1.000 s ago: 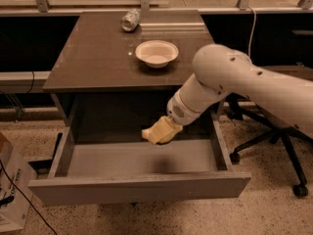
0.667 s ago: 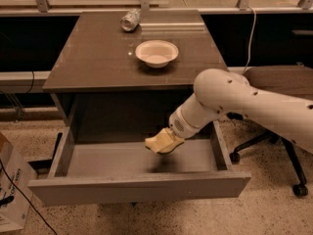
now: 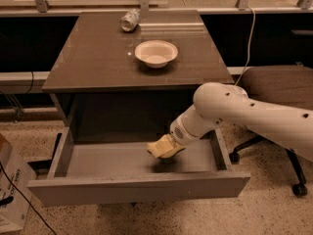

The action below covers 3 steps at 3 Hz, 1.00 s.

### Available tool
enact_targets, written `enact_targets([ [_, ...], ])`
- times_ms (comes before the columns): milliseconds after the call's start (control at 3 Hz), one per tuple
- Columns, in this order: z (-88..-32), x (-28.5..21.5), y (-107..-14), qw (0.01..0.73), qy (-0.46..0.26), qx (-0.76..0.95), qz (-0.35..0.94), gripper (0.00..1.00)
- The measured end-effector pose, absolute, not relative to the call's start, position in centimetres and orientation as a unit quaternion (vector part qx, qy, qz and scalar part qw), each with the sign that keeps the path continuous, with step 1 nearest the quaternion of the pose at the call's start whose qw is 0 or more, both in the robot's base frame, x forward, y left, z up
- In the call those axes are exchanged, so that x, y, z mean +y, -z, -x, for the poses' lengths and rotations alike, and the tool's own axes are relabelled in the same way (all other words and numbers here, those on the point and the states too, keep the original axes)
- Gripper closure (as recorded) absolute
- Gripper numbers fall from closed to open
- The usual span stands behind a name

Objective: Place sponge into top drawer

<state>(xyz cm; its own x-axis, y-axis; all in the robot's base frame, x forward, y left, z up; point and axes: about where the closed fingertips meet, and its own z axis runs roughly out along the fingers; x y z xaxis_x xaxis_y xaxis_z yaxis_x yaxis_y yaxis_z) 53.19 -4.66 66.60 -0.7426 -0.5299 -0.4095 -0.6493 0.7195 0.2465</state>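
Hovering low inside the open drawer [image 3: 122,190], the gripper [image 3: 164,148] was already opening just above the drawer floor, so I'd guess the drop of the sponge was under way, with a bowl [image 3: 156,53] and can [image 3: 130,20] on the brown counter [image 3: 93,62] and a chair [image 3: 274,82] beside it.

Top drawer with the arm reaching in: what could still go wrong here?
The gripper hangs low inside the top drawer, right of centre; pushing lower could press it onto the floor. The sponge cannot be told apart from the pale gripper, so its hold is unconfirmed. The arm could clip the drawer's right wall.
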Motion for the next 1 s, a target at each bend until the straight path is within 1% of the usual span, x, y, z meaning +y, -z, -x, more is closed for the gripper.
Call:
enact_targets([
  [333,-53.15,-4.57,-66.54,0.156,-0.19,0.914,0.323,0.19],
  [667,-53.08,-4.46,-66.47,0.155,-0.191,0.913,0.324,0.0],
  [1000,-53.08,-4.46,-66.47,0.155,-0.191,0.913,0.324,0.0],
])
